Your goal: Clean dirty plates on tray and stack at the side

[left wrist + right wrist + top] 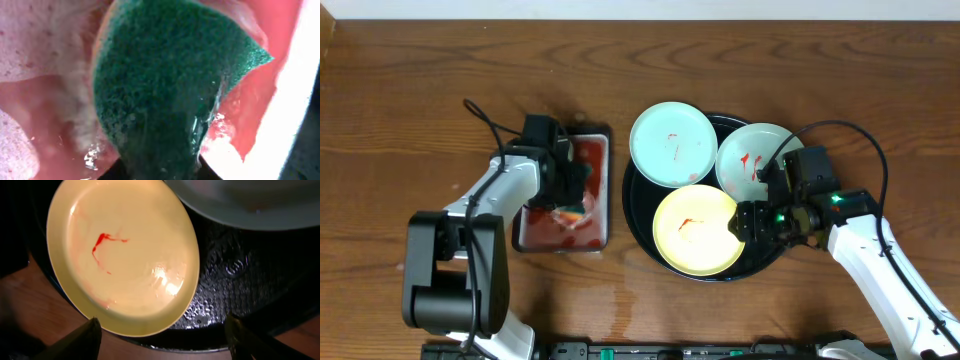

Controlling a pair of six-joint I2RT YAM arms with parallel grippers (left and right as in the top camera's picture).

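Observation:
Three plates lie on the round black tray [638,215]: a pale blue plate [672,144] at the back left, another [750,160] at the back right, a pale yellow plate [695,232] in front. All three show red smears. My right gripper [748,222] is open, its fingers [162,342] above the yellow plate's right edge. My left gripper [570,195] is shut on a green sponge [165,90] held down in a rectangular dish.
The rectangular black-rimmed dish [602,190] with red-stained suds [30,45] stands left of the tray. Bare wood-grain tabletop [420,90] surrounds both. A cable loops over the back right plate's right side.

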